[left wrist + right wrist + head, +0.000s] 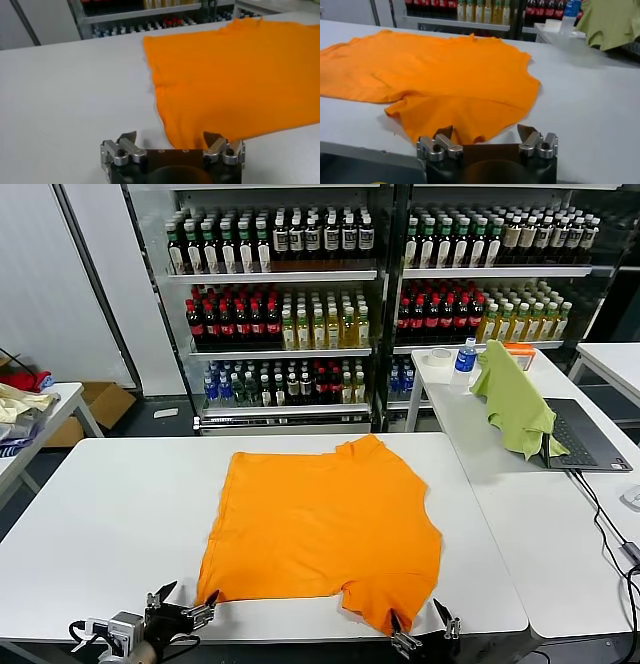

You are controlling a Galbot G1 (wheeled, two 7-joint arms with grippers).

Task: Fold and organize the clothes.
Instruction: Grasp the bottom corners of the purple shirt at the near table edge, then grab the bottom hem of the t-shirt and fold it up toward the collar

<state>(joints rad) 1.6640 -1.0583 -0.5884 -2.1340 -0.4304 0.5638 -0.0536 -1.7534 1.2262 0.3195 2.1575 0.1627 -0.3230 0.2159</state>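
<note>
The clothes are one bright orange T-shirt (320, 524), lying flat on the white table (110, 514) with its neck toward the right. My left gripper (188, 594) is at the table's near edge by the shirt's near left corner. In the left wrist view the gripper (170, 136) is open, with the corner of the shirt (235, 75) lying between its fingers. My right gripper (418, 616) is at the near right corner. The right wrist view shows it (485, 131) open too, one finger over the shirt's (445, 75) wavy edge.
Behind the table stand shelves of bottles (290, 294). A side table (520, 494) on the right carries a light green cloth (512, 399), a laptop (585, 439), a water bottle (464, 364) and cables. Red and yellow garments (22, 394) are piled on a table at the far left.
</note>
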